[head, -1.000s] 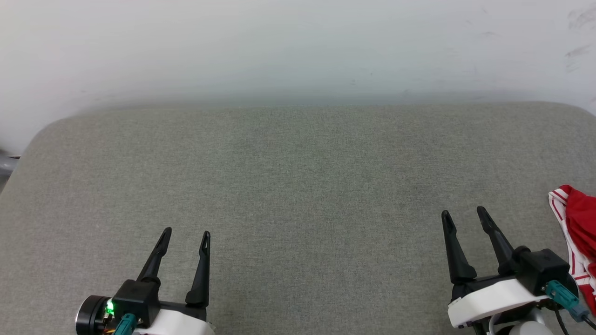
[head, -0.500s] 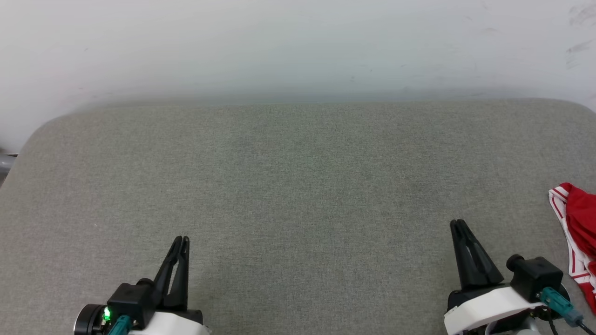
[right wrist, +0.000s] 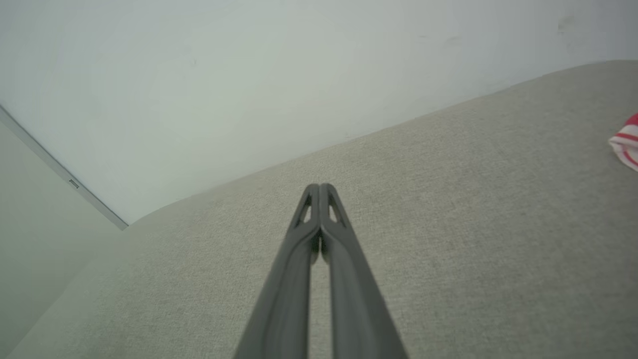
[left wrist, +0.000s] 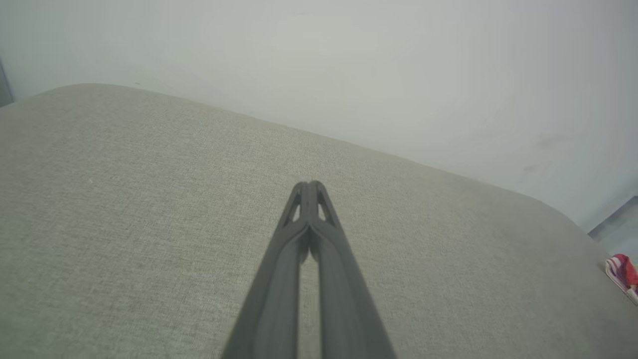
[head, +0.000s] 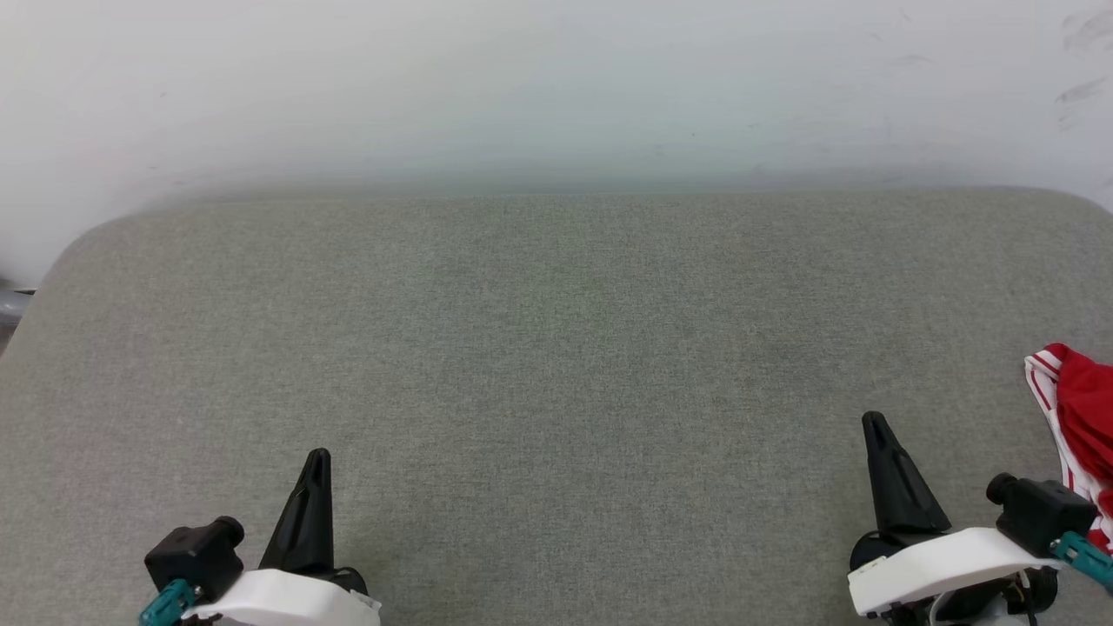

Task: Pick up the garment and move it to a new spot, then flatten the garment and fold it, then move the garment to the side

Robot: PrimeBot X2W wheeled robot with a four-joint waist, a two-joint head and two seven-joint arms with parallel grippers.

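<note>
The left gripper (head: 318, 456) sits at about seven o'clock in the head view. Its two dark fingers are pressed together into one narrow blade pointing to twelve o'clock. The right gripper (head: 874, 421) sits at about five o'clock, its fingers likewise pressed together and leaning slightly toward eleven o'clock. Each rises from a white shell, the left wrist shell (head: 287, 600) and the right wrist shell (head: 939, 561). In both wrist views the fingertips meet, with a thin slit farther down.

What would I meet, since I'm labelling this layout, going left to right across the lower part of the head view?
left claw, shut → right claw, shut → garment at the right edge.
</note>
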